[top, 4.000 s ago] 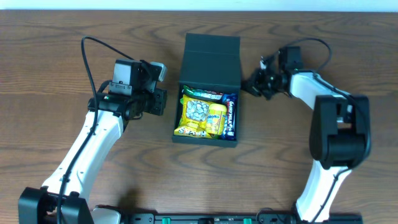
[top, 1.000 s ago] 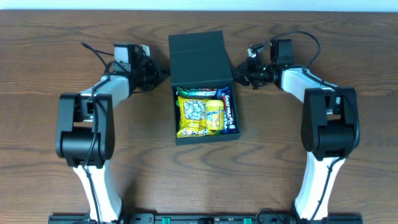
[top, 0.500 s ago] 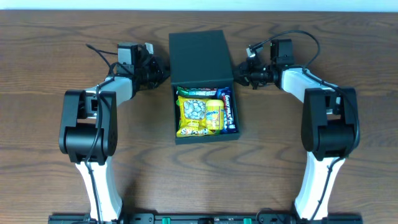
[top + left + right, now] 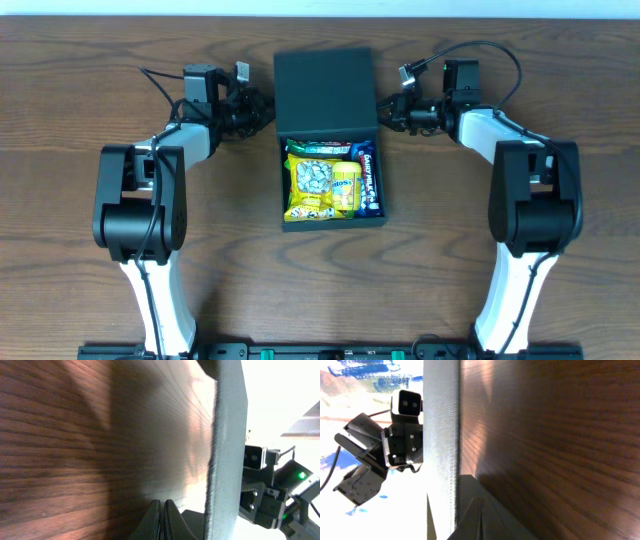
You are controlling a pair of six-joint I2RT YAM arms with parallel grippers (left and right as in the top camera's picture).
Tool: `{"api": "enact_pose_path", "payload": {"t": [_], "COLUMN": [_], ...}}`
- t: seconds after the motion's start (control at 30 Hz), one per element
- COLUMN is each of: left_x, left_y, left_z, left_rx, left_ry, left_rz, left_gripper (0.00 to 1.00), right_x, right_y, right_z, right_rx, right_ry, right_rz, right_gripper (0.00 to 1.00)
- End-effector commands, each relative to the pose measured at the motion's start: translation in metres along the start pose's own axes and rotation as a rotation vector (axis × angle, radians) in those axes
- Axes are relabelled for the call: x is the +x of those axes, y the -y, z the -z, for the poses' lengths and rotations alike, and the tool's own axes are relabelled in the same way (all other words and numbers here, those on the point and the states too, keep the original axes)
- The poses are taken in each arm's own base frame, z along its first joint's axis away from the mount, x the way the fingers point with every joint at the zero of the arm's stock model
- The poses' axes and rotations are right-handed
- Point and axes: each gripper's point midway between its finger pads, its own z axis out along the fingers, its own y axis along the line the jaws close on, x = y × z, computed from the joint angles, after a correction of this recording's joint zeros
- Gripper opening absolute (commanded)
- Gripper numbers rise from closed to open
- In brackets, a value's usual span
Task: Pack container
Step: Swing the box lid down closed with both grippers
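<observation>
1. Counter (image 4: 90,260): dark brown wood with a matte grain running side to side. A pale strip of background lies along its 12 o'clock edge.
2. Room: the wrist views show mostly washed-out white beyond the counter. The right wrist view has blurred blue and reddish patches at upper left, and I cannot tell what they are.
3. Container (image 4: 330,222): at the centre of the counter, open, with the lid (image 4: 325,90) laid back toward 12 o'clock. Yellow packets (image 4: 325,185) fill the inside, and a blue bar (image 4: 369,175) lies along the 3 o'clock wall.
4. Left pincer (image 4: 262,108) (image 4: 161,509): at 9 o'clock of the lid, just beside its edge. The fingers are pressed together on nothing. Whether they touch the lid cannot be told.
5. Right pincer (image 4: 386,108) (image 4: 479,507): at 3 o'clock of the lid, just beside it, also pressed together and empty.
6. Each wrist view shows the lid's edge as an upright grey-green band with the opposite arm beyond it.
7. Against four seconds ago, the container has turned slightly. The left arm, then a little apart at 9 o'clock of the box, now reaches the lid.
8. Against half a second ago, both wrists have edged toward 12 o'clock. The lid has barely moved.
</observation>
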Motion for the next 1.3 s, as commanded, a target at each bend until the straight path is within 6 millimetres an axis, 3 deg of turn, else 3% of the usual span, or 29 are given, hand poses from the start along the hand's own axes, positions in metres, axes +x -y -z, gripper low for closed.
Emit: {"api": "enact_pose_path", "payload": {"t": [0.0,0.5,0.73,1.03,1.27], "left_x": [0.001,-0.008,-0.008,0.012,0.035], "left_y": [0.026,0.072,0.1,0.112,0.109], "left_z": [-0.004,0.003,0.017,0.038,0.058], "left_rx": [0.083,0.21,0.244,0.182,0.074], "left_ry": [-0.051,-0.096,-0.085,-0.121,-0.165], "left_rz": [-0.083,-0.19,-0.278,-0.367,-0.427], "left_gripper": [0.06,0.06,0.06,0.05,0.06], "right_x": [-0.004,-0.02,-0.023,-0.011,0.005], "right_y": [-0.028,-0.065,-0.076,-0.073,-0.087], "right_z": [0.008,0.031,0.037,0.047,0.075], "right_rx": [-0.09,-0.084,-0.067,0.051,0.226], "right_ry": [-0.019,0.049,0.071,0.072,0.104], "right_rz": [0.069,0.15,0.15,0.093,0.092], "right_gripper": [0.01,0.02,0.02,0.02,0.02]}}
